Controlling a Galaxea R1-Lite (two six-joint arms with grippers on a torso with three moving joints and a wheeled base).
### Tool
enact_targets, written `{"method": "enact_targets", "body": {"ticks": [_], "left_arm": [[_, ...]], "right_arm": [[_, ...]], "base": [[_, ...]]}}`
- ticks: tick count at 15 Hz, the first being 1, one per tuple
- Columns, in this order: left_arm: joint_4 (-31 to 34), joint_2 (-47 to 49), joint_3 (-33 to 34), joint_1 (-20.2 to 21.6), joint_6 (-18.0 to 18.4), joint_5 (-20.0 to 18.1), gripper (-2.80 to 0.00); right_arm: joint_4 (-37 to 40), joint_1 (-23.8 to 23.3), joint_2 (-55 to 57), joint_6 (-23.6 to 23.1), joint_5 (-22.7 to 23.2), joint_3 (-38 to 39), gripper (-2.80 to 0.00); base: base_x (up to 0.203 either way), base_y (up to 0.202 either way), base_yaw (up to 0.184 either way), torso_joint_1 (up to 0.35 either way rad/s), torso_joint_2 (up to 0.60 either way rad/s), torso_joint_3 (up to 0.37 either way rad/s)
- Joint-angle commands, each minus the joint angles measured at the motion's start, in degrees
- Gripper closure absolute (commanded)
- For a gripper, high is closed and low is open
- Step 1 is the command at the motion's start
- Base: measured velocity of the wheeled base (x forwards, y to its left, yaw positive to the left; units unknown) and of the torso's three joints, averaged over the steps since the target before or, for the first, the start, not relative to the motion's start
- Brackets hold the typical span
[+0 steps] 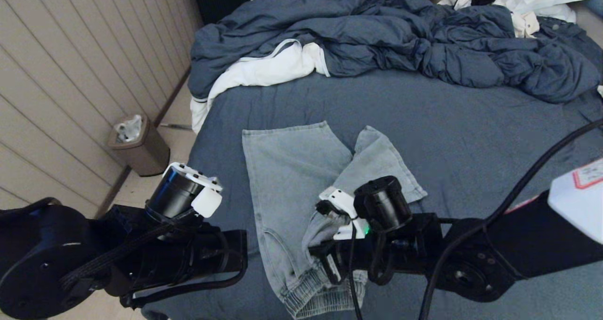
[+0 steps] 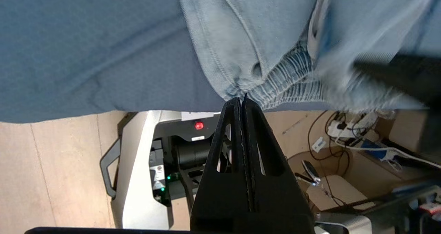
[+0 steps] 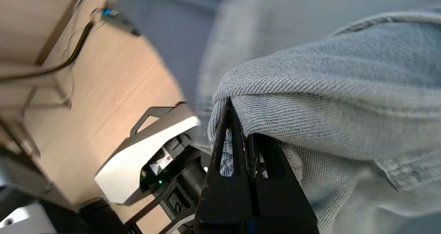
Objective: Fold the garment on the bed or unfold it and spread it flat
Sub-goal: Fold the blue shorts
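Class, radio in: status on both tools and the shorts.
Right tool shut on shorts, fabric lifted. Left tool shut, empty, at waistband. Nothing in the way.

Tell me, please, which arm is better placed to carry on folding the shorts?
The right. Its tool is already shut on a raised fold of the shorts near the waistband. The left tool is shut on nothing, at the waistband by the edge of the bed.

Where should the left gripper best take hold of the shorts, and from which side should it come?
Probably the ribbed waistband at the corner near the left gripper, coming from the bed's near edge. The shorts bunch thick there at the edge, while the right gripper already pinches a fold beside it.
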Motion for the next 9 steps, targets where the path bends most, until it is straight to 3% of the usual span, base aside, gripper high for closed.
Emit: {"method": "enact_targets", "body": {"ticks": [1, 5, 9], "left_arm": [[0.0, -1.1, 0.4, 0.2, -0.3, 0.0, 0.0], [-0.1, -1.2, 0.2, 1.7, -0.3, -0.3, 0.0], [-0.1, -0.4, 0.3, 2.1, -0.3, -0.8, 0.0]], "right_arm": [[-0.1, 3.8, 2.6, -0.8, 0.1, -0.9, 0.0], [-0.1, 9.7, 5.9, -1.2, 0.1, -1.2, 0.0], [-0.1, 10.2, 9.4, -1.1, -1.1, -1.5, 0.0]], "base": [[0.0, 0.0, 0.0, 0.0, 0.0, 0.0], [0.0, 0.0, 0.0, 0.0, 0.0, 0.0], [0.0, 0.0, 0.0, 0.0, 0.0, 0.0]]}}
